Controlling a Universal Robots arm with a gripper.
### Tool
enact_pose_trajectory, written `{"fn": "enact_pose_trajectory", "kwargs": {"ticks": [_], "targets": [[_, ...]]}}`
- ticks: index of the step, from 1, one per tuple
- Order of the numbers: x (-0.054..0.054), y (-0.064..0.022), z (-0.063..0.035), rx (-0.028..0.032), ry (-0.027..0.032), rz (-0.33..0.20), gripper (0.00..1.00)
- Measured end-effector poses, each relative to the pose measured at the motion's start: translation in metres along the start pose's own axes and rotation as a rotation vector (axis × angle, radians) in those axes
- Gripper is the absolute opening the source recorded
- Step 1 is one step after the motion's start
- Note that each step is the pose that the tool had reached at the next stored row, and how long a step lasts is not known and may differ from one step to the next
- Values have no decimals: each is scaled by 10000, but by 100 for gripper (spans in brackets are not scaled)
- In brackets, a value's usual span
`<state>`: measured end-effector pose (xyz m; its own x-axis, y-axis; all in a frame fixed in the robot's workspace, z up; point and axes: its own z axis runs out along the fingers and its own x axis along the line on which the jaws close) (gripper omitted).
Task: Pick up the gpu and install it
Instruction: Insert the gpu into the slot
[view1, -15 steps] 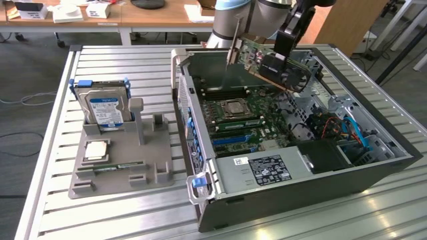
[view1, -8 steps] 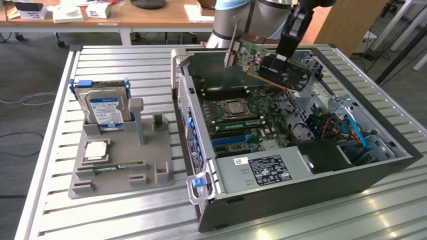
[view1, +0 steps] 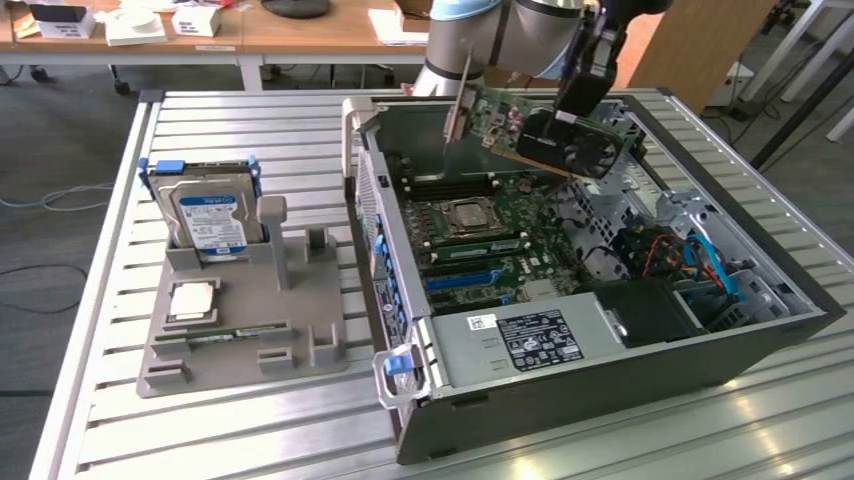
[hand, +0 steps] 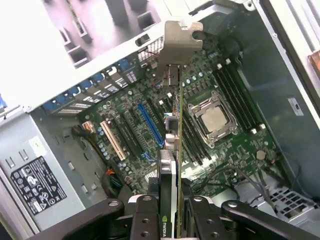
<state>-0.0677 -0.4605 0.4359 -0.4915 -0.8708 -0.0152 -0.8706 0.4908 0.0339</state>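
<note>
One card, the gpu (view1: 514, 115), hangs in your gripper (view1: 574, 105) above the open case (view1: 601, 380). Your jaws are partly closed and clamped on the card's fan end, a finger (hand: 145, 215) on each face. The card sits tilted, clear of the motherboard (view1: 494, 240), with its bracket (hand: 176, 42) toward the case's rear wall. On the exterior view's left, a hard drive (view1: 207, 215) stands in a grey holder (view1: 240, 340).

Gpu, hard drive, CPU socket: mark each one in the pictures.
gpu (view1: 587, 150), exterior view, on its black fan shroud.
hard drive (view1: 210, 222), exterior view, on its blue label.
CPU socket (hand: 214, 119), wrist view, on its metal centre plate.
</note>
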Motion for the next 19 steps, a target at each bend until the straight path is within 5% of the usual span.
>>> {"fn": "enact_pose_trajectory", "kwargs": {"ticks": [19], "targets": [[0,0,17,-51,114,-3353,27]]}}
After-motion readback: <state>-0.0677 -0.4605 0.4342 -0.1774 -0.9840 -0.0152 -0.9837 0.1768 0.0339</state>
